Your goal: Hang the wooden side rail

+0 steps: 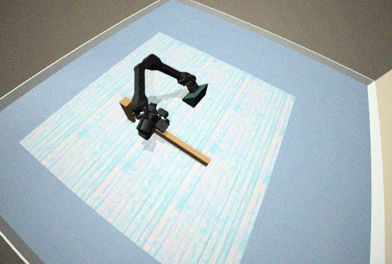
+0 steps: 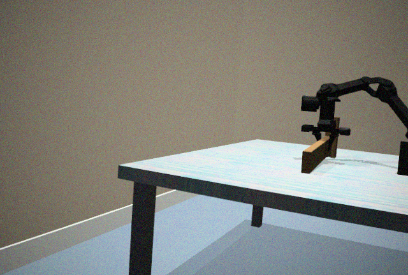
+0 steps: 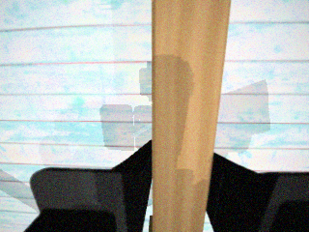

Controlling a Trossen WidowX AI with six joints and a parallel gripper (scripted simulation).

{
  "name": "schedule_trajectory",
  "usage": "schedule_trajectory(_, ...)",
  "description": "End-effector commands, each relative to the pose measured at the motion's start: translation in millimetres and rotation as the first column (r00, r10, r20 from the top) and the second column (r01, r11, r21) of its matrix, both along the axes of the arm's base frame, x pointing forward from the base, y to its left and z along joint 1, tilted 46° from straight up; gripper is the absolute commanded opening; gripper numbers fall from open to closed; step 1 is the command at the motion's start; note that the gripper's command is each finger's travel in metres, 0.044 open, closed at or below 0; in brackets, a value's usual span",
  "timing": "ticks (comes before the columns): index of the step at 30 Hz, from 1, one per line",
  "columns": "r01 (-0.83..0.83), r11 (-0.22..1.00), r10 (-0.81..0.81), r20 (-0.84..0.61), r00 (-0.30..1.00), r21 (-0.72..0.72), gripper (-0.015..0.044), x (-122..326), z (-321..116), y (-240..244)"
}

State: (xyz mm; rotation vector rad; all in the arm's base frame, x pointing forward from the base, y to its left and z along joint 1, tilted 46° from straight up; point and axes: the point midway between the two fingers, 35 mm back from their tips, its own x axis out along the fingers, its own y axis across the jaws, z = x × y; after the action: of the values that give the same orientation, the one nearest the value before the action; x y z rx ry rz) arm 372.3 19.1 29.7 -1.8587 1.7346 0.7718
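The black parallel-jaw gripper (image 1: 157,125) (image 2: 326,138) (image 3: 170,144) pinches the long, straight, orange-brown wooden side rail (image 1: 187,147) (image 2: 313,156) (image 3: 190,106) near the brown wooden headboard post (image 1: 125,101) (image 2: 336,140). The rail's long axis runs away from the post, far end at the pale table (image 1: 196,198) (image 2: 230,166) (image 3: 72,43). The black six-joint arm (image 1: 139,84) (image 2: 350,86) arches over, its wrist pointing down.

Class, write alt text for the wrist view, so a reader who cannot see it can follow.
A wooden rail runs from top to bottom of the picture, gripped between the dark fingers of a robot. Behind it lies a pale blue and white planked table, crossed by soft grey shadows.
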Motion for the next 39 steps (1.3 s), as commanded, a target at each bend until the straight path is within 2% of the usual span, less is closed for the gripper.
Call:
schedule_trajectory(1, -0.008, 1.0, 0.008, 0.006, 1.0, 0.01, 0.0, 2.5, 2.2, 3.8)
schedule_trajectory(39, -0.008, 1.0, 0.008, 0.006, 1.0, 0.01, 0.0, 0.8, 4.4, 0.8)
